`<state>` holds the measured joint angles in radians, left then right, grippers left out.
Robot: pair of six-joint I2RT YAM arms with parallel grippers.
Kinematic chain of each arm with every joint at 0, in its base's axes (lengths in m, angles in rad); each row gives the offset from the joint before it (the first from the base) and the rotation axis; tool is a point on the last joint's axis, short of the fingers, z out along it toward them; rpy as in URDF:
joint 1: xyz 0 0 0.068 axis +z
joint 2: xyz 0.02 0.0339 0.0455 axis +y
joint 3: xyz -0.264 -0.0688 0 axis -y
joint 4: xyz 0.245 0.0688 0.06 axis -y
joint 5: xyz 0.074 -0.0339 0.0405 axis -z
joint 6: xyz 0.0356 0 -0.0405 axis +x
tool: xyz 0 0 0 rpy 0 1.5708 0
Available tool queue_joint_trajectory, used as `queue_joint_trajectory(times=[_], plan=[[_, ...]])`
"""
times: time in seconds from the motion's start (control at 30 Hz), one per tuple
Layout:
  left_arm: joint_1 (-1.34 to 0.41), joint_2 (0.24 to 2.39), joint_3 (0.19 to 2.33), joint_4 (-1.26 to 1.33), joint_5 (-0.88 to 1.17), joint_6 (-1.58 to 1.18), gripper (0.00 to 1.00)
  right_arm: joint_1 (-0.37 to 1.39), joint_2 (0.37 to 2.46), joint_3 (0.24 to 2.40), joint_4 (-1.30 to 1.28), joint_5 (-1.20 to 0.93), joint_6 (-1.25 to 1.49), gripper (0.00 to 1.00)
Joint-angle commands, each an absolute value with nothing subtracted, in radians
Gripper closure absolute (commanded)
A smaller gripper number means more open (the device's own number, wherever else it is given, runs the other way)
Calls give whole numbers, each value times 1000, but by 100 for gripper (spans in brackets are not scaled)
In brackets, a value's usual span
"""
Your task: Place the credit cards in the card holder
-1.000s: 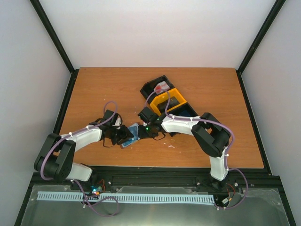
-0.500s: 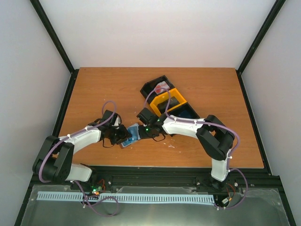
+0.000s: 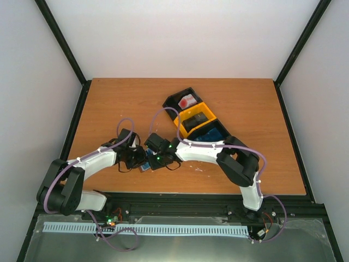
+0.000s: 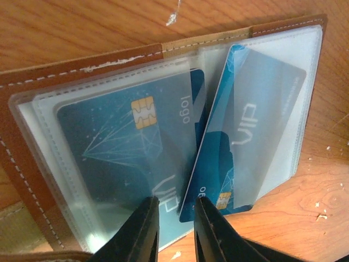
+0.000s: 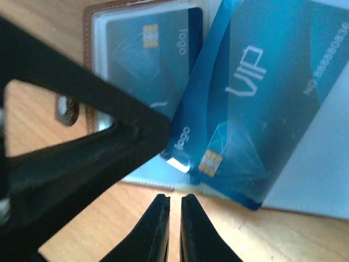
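The brown card holder (image 4: 82, 68) lies open on the table, its clear sleeves up. One blue credit card (image 4: 125, 142) sits in the left sleeve. A second blue card (image 4: 256, 109) lies tilted, partly inside the right sleeve, with its near corner sticking out. My left gripper (image 4: 177, 224) has its fingertips a narrow gap apart at the holder's near edge. My right gripper (image 5: 174, 218) is shut and empty, just off the second card's (image 5: 262, 109) near edge. In the top view both grippers (image 3: 140, 158) (image 3: 154, 160) meet over the holder and hide most of it.
A black-and-yellow three-compartment tray (image 3: 203, 108) stands right of centre: a red-and-white item in its far part, a dark item in the yellow middle, blue cards (image 3: 210, 135) in the near part. The left gripper's body (image 5: 71, 136) fills the left of the right wrist view.
My right arm has swung left, away from the tray and up to the card holder, beside the left gripper. The left gripper has barely moved.
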<state>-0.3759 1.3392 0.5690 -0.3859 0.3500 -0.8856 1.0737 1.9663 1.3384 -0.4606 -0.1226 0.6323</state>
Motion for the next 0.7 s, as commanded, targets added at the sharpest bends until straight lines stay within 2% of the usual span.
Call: queue_joint_trajectory(times=[0.0, 0.27, 0.67], plan=[[-372, 1326, 559, -418, 331, -882, 81, 1075, 2023, 1393, -488, -90, 599, 92], [-357, 1308, 532, -405, 359, -888, 84, 1075, 2068, 1409, -486, -76, 580, 95], [-350, 1310, 493, -378, 385, -898, 86, 1054, 2054, 1402, -429, 95, 617, 95]])
